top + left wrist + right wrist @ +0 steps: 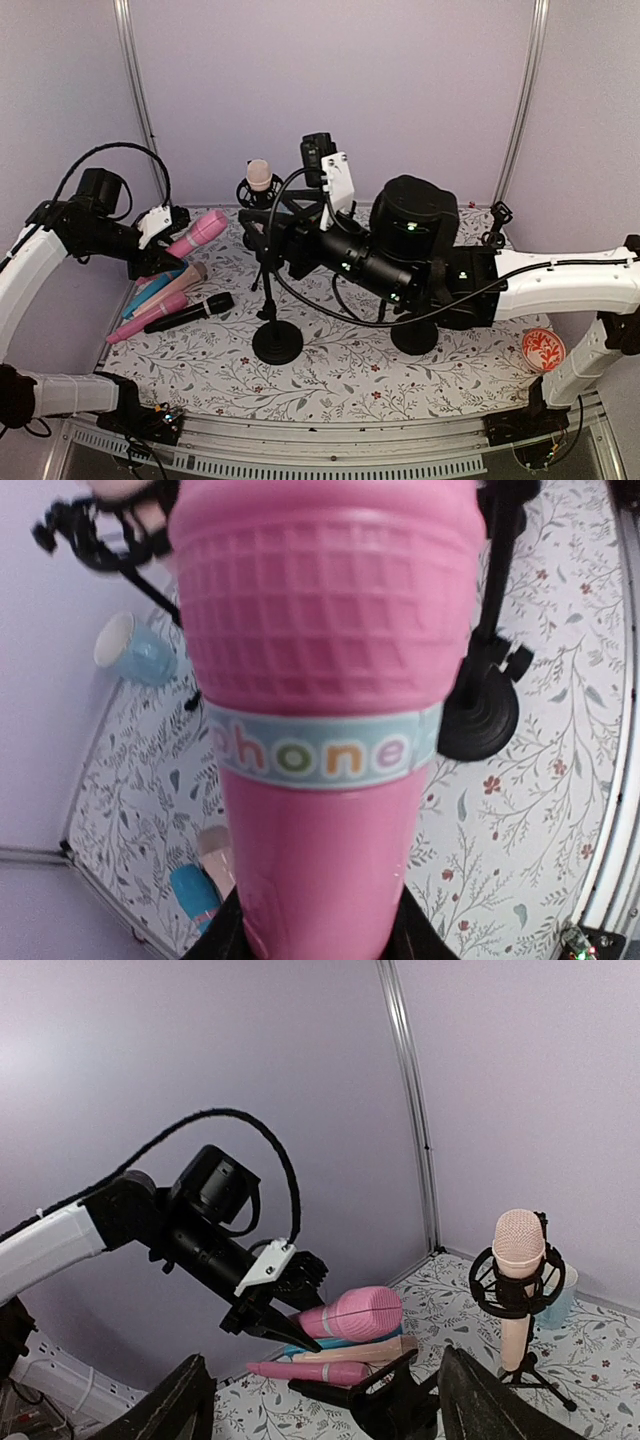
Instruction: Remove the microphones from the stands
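Glossy smooth pink plastic mic [320, 860] with waffle-textured head, matt black stand [277, 341] with shinier base, matt floral-print surface [330, 375]

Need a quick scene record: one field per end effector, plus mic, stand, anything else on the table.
left end effector: shut on pink microphone, held clear of the stand
right end effector: open, fingers wide, by the top of the stand
stand: upright on its round base, no mic seen in it
spare mics: lying in a pile at the left
peach microphone: upright in a shock mount at the rear
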`<state>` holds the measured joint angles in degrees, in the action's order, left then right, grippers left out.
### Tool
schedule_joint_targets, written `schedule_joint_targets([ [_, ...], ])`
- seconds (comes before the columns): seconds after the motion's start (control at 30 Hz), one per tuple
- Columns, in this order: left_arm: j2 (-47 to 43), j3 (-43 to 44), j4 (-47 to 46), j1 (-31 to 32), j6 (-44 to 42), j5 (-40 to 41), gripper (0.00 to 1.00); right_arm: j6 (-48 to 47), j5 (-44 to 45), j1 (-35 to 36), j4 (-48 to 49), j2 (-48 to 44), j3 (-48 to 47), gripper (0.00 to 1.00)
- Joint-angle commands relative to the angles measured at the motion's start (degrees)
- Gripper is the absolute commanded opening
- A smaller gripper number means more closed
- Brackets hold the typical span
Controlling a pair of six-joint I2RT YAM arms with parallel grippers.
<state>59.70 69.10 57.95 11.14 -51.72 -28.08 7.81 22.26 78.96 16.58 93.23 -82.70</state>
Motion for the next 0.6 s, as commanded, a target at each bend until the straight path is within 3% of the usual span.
schedule_joint_targets([
  [0.0, 2.3, -8.7, 0.6, -6.4, -5.1, 2.4, 0.0, 6.5, 3.0, -0.2, 0.3, -8.1, 6.7, 0.79],
  [0.3, -0.1, -31.7, -13.6, -7.8, -12.8, 16.5, 0.01, 25.9, 5.5, -1.5, -7.7, -17.2, 23.5, 0.7],
  [0.57, 5.1, -37.7, -23.1, -7.9, -10.0, 19.6, 0.04, 34.0, -4.3, -1.9, -23.4, -22.2, 27.0, 0.68],
])
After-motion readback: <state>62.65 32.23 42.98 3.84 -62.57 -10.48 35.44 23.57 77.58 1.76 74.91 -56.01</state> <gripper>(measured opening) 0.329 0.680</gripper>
